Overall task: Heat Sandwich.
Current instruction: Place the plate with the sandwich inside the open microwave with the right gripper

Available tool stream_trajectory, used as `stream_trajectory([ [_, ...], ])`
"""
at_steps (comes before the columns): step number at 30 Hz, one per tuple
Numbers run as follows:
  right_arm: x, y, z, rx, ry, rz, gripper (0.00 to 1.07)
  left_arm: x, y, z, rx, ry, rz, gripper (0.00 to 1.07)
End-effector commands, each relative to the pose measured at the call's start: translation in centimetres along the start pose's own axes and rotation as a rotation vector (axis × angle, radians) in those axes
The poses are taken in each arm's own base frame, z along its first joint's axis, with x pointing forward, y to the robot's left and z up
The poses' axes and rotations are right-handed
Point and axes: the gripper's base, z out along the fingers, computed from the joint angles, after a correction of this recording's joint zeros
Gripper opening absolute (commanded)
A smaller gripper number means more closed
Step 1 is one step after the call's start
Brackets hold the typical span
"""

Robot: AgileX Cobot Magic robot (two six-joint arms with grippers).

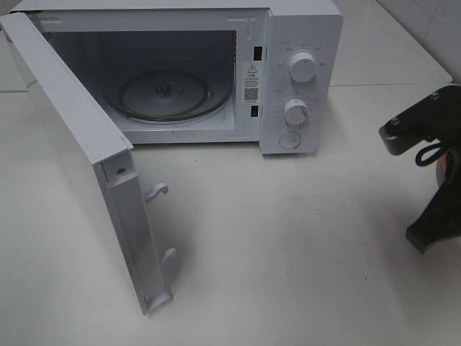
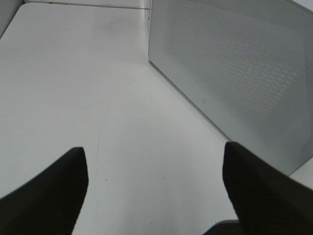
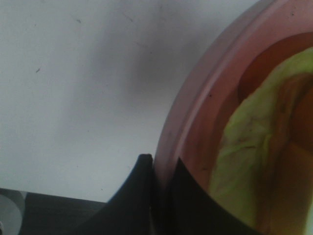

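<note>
- The right pincer (image 3: 161, 164) is clamped on the rim of the pink plate (image 3: 195, 112). The sandwich (image 3: 254, 147) lies on that plate, just inboard of the gripped edge.
- The left pincer (image 2: 154, 196) is spread wide and empty, beside the door (image 2: 234, 73).
- The microwave (image 1: 302, 43) cavity is open, up and left of the right pincer in the high view. The plate probably travels that way.

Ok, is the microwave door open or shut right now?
Open. The door stands swung wide from the microwave, with the glass turntable inside in plain view.
</note>
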Motion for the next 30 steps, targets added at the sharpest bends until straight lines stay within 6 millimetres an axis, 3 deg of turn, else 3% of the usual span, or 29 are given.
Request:
stream_trajectory([
  [1,0.6,0.3,0.1,0.066,0.002,-0.125,0.00,-0.1,0.0,0.0,0.001,-0.016,-0.007,0.73],
  [6,0.4,1.3,-0.1,0.076,-0.043,-0.203,0.00,-0.1,0.0,0.0,0.001,-0.016,-0.007,0.73],
  [8,0.2,2.4,-0.5,0.068,-0.085,-0.327,0.00,-0.1,0.0,0.0,0.001,-0.016,-0.007,0.73],
  [15,0.0,3.9,-1.1,0.058,-0.153,-0.522,0.00,-0.1,0.0,0.0,0.001,-0.016,-0.007,0.73],
  [18,-0.1,5.1,-1.6,0.061,-0.209,-0.721,0.00,-0.1,0.0,0.0,0.001,-0.016,-0.007,0.73],
  [23,-0.2,5.8,-1.9,0.075,-0.243,-0.936,0.00,-0.1,0.0,0.0,0.001,-0.016,-0.007,0.73],
  [30,-0.4,6.0,-1.9,0.086,-0.274,-1.097,0.00,-0.1,0.0,0.0,0.001,-0.016,-0.007,0.73],
])
